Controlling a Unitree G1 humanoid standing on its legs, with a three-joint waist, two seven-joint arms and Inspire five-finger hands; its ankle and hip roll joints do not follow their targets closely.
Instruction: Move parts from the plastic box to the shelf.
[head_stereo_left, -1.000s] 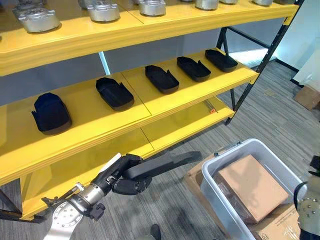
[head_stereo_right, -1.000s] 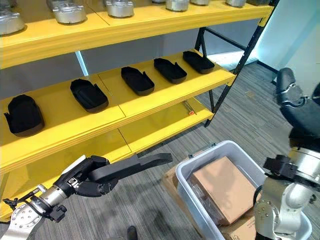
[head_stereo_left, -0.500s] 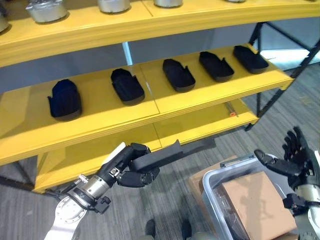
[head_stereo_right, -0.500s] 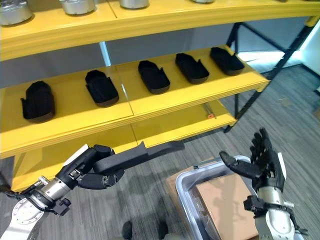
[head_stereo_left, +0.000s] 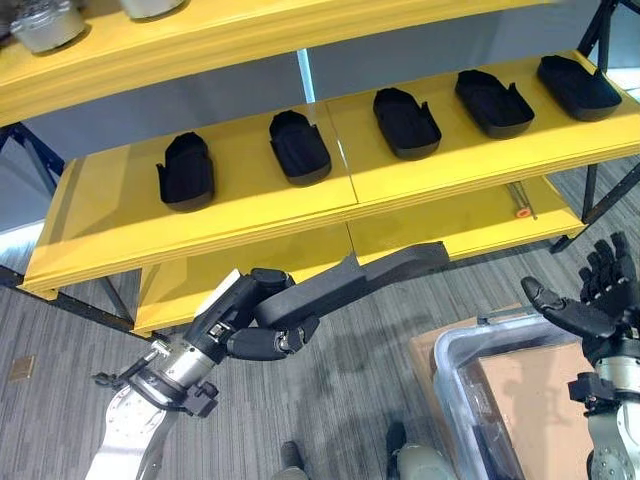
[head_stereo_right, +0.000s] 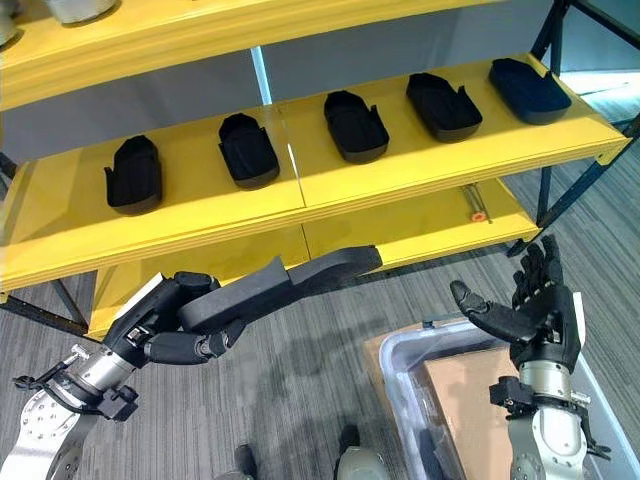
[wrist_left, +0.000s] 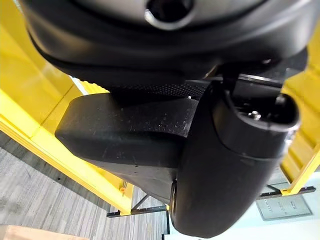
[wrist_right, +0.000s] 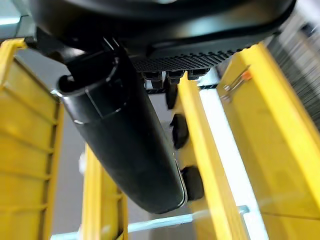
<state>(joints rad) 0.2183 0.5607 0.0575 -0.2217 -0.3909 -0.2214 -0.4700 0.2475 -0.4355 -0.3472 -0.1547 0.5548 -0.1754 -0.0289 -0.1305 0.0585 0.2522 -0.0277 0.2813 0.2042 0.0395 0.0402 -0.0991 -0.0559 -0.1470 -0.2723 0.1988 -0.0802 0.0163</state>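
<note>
Grey carpet floor (head_stereo_left: 70, 330) — cardboard sheet (head_stereo_right: 375, 350) under bin.

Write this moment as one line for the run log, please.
left hand: shut on long dark part, below middle shelf | right hand: open, over plastic box | five black parts on middle shelf

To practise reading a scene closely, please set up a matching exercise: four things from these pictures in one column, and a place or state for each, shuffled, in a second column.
Column 1
1. left hand
2. right hand
3. plastic box
4. orange-tipped tool

Column 2
A. on the floor, holding a brown cardboard piece
B. lying on the lowest yellow shelf board
C. curled round a long dark part
D. fingers spread, holding nothing, raised over the box

Pairs: 1-C, 2-D, 3-A, 4-B
</note>
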